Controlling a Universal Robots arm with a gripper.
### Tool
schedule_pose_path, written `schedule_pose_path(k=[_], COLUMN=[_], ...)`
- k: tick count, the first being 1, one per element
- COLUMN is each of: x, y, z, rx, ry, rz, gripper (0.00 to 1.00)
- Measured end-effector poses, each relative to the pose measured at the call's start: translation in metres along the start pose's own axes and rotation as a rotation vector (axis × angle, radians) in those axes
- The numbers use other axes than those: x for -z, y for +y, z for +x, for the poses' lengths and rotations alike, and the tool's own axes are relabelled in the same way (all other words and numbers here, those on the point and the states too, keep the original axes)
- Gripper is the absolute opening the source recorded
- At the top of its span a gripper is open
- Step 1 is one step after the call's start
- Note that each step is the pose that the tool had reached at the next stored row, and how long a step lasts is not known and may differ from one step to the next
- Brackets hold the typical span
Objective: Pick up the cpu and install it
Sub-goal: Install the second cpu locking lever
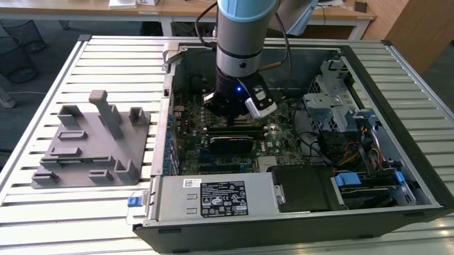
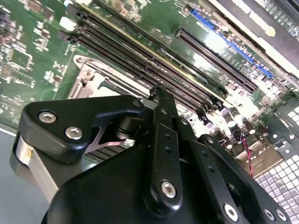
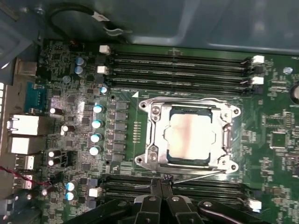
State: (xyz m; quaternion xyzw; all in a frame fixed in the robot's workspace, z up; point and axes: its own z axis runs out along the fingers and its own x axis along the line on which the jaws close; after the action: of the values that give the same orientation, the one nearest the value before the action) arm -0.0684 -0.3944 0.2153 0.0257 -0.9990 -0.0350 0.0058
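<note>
Landmark: we take the socket frame [image 3: 189,135] on the motherboard [image 3: 70,88] as our reference for every position below.

CPU position: we see the cpu [image 3: 189,135] lying flat inside the socket frame, pale silver top up, in the first wrist view. The metal load plate surrounds its edges and the chip sits square to the frame, not tilted.

Gripper position: the gripper [image 3: 161,184] hangs over the memory slots [image 3: 177,189] just beside the socket frame, its tips close to the frame's thin lever [image 3: 196,175]. In the exterior view the gripper [image 1: 234,109] is low inside the open computer case [image 1: 397,122].

Gripper state: both fingers meet at the tips with no gap and nothing between them. We read the gripper as closed and empty.

Task status: we judge the chip already seated; the work now concerns the lever side of the frame. Whether the lever is latched we cannot tell.

Technique: we keep the closed tips on the lever alone, clear of the memory slots and of the capacitors [image 3: 96,130] on the far side of the frame.

Contact rule: we avoid pressing on the cpu top; load belongs on the frame hardware.

Risk: a slipping tip can scrape the board next to the frame.

Bystander item: the grey tray [image 1: 92,143] stands outside the case, well apart from the socket frame.
</note>
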Motion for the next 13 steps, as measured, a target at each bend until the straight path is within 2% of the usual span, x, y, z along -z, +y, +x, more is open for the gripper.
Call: schedule_pose_path(k=[8, 12, 13], x=[-0.0095, -0.0106, -0.0106], y=[-0.0010, -0.0010, -0.0011], z=[0.0038, 0.0061, 0.0061], rx=[0.000, 0.000, 0.000], ry=[0.0001, 0.0002, 0.0000], rz=[-0.0004, -0.0018, -0.0051], gripper=[0.11, 0.11, 0.11])
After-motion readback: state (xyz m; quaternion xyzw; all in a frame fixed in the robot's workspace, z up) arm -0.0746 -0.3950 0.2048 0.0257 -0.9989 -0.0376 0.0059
